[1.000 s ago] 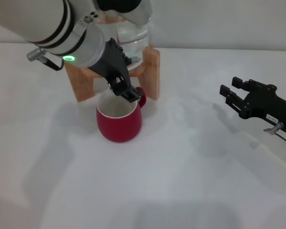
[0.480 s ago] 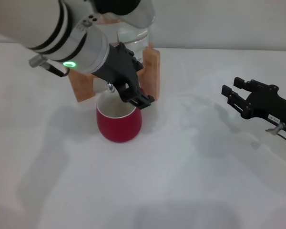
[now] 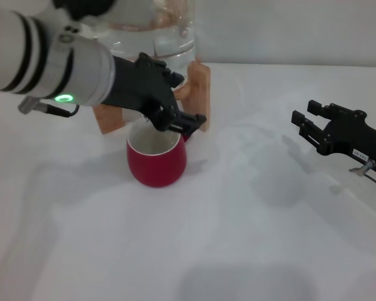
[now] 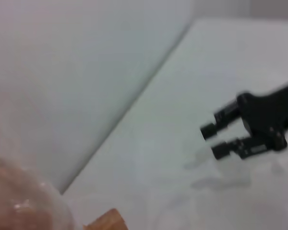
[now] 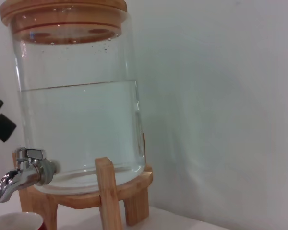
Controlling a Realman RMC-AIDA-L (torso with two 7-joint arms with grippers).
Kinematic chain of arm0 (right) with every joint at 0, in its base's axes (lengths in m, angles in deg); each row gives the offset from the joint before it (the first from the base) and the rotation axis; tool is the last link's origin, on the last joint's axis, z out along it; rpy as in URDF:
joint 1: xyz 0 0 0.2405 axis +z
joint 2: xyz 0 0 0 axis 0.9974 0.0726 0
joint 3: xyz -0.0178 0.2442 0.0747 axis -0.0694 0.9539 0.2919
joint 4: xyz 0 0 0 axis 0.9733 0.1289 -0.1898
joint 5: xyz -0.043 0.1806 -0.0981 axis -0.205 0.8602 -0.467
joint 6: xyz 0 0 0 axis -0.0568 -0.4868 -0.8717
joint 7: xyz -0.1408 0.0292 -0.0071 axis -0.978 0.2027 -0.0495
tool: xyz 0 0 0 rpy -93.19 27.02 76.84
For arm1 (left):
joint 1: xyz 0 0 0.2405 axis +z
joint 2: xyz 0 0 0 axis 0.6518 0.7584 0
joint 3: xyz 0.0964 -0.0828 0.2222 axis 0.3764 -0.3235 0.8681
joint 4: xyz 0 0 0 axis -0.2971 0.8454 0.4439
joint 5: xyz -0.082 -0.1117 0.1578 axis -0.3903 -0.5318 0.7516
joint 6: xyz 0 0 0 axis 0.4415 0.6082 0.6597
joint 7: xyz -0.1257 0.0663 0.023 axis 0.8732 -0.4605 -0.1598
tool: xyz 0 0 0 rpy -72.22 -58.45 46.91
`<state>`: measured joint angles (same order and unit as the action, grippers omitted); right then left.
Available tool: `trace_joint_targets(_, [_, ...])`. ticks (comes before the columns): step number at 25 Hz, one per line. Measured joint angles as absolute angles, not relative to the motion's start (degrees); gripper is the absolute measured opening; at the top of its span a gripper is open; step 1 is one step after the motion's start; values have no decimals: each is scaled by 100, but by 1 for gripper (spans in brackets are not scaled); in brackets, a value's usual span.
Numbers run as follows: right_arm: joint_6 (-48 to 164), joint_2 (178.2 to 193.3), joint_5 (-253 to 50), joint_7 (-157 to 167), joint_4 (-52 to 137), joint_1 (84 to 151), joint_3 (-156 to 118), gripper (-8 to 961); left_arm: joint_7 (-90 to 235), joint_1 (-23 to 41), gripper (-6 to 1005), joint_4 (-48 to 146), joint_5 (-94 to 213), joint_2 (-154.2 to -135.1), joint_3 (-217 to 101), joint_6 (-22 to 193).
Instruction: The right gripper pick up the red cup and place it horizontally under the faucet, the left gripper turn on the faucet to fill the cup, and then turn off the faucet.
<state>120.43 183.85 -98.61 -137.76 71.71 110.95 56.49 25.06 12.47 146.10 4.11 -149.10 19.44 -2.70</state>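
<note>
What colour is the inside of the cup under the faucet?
White inside, red outside. The red cup shows it best in the head view, its mouth facing up.

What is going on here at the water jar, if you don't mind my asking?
The squat red ceramic mug stands upright on the white table, below the clear glass jar on its wooden stand. The left gripper hangs over the mug's rim, by the chrome tap. No water is running. The right gripper waits open, off to the right.
</note>
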Motion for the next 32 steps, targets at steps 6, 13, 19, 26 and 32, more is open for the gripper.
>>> trace_joint_targets(6, [12042, 18386, -9861, -13775, 7174, 11087, 5649, 393, 2281, 1860, 691, 14403, -757, -14908, 1590, 358])
trace_joint_targets(13, [12042, 18386, -9862, -13776, 7174, 11088, 5649, 393, 1725, 2413, 682, 13587, -2272, -14914, 1222, 903])
trace_joint_targets(19, [12042, 18382, -9859, -13775, 7172, 11079, 5650, 394, 1070, 2559, 675, 12846, -3132, -14906, 1012, 950])
trace_joint_targets(26, [12043, 18377, -9860, -13776, 7171, 11077, 5725, 394, -377, 2866, 667, 12089, -4269, -14931, 1063, 906])
trace_joint_targets(32, [12042, 18361, -9862, -13776, 7170, 11065, 5748, 394, -899, 3138, 671, 11514, -4991, -14914, 1000, 920])
